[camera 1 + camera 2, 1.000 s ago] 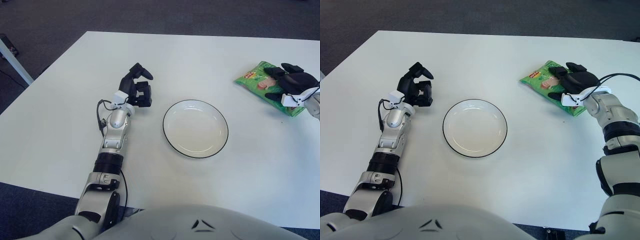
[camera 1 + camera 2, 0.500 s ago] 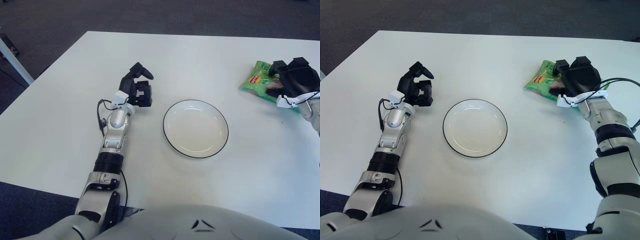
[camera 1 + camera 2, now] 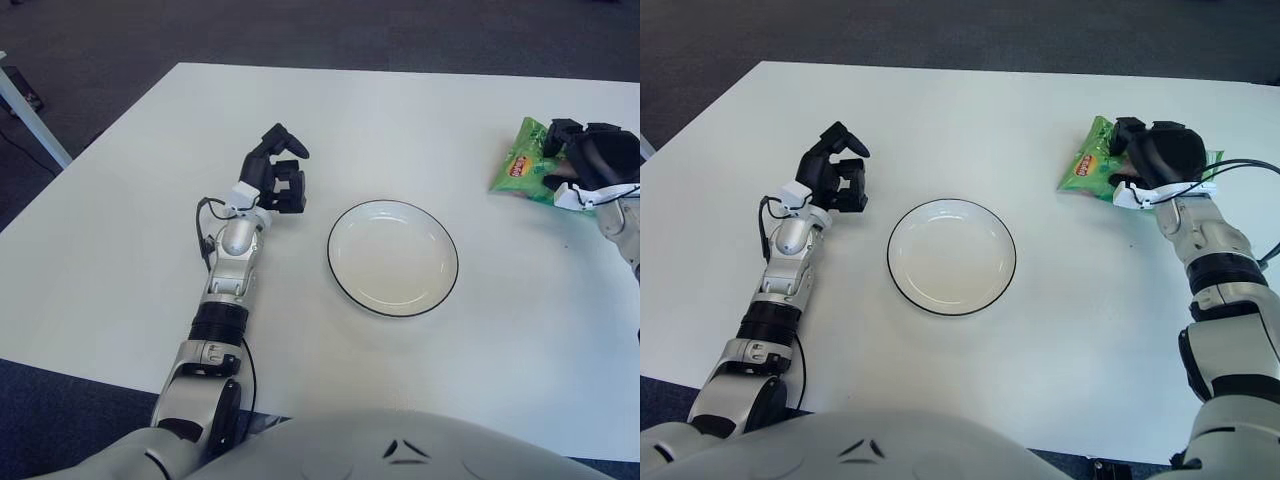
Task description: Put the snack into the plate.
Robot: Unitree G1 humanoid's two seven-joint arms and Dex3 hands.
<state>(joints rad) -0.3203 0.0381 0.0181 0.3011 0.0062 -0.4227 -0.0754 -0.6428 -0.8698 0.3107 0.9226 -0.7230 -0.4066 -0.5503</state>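
Your right hand is gripping the crumpled green snack, far right of the plate; your left hand is curling empty.

You are looking down on a white table that is filling most of both views, its top plain and evenly lit, with no strong shadows lying across it. Its far edge is running straight across the upper part of the scene, and its left corner is angling back toward you. Beyond the table a dark grey carpet is spreading to the top of the views and down the left side. At the far left of the left eye view, a pale slanted leg of some other piece of furniture is standing on the carpet, with a small dark object lying just beside it that you cannot make out.
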